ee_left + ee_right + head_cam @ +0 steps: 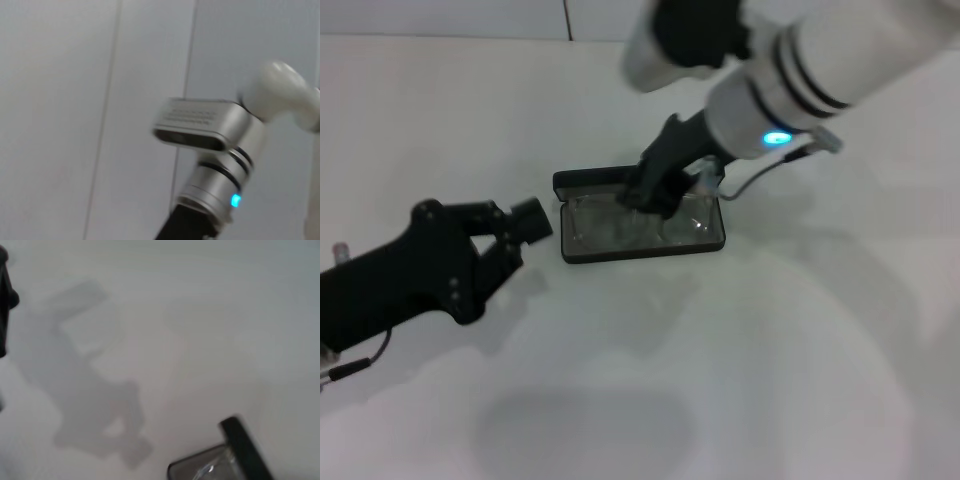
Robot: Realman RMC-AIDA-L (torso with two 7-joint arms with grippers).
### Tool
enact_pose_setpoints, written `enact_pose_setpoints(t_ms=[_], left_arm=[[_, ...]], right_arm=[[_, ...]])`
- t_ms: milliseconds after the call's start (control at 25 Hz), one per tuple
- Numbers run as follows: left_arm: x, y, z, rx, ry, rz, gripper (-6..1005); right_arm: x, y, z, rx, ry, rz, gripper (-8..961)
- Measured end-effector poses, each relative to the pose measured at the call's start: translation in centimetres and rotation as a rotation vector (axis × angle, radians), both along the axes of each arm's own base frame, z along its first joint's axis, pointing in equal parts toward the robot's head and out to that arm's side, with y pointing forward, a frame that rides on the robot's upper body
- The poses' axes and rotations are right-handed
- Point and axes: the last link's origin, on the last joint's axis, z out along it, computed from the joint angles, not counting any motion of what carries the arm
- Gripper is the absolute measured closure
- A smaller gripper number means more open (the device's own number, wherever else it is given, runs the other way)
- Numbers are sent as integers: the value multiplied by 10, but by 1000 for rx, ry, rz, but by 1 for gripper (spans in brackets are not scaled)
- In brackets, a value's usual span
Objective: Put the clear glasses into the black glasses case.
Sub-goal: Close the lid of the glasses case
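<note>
The black glasses case [582, 256] lies open at the table's middle, its lid standing up along the far side. The clear glasses [620, 228] lie inside it on the lining. My right gripper [652, 192] reaches down toward the case from the far right and hovers over the glasses near their far edge. My left gripper [518, 238] hovers nearly closed just left of the case, holding nothing. The right wrist view catches one corner of the case [241, 446] with a bit of the glasses [210, 470] inside.
The white table [720, 380] spreads around the case. A white wall runs along the back. The left wrist view holds only my right arm's silver wrist [210, 150] with its blue light, against the wall.
</note>
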Motion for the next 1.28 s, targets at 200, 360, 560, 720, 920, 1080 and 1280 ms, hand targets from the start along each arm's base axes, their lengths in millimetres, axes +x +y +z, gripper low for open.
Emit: enact_pose_setpoints(t_ms=[200, 360, 560, 720, 920, 1080, 1280], left_arm=[[0, 7, 9, 43, -44, 22, 917], [9, 18, 11, 56, -65, 2, 917], [34, 59, -1, 0, -85, 23, 917], [58, 92, -19, -76, -43, 52, 917], [77, 124, -50, -142, 83, 141, 917], [77, 137, -64, -195, 120, 273, 917], [69, 144, -69, -203, 136, 381, 917]], right_arm=[[29, -4, 35, 103, 199, -34, 754], [76, -22, 69, 162, 487, -72, 749], [139, -45, 81, 181, 684, -148, 744], [170, -56, 73, 162, 768, -231, 740], [193, -67, 67, 171, 770, -261, 734], [199, -72, 66, 172, 772, -283, 730], [203, -74, 63, 166, 771, -305, 724]])
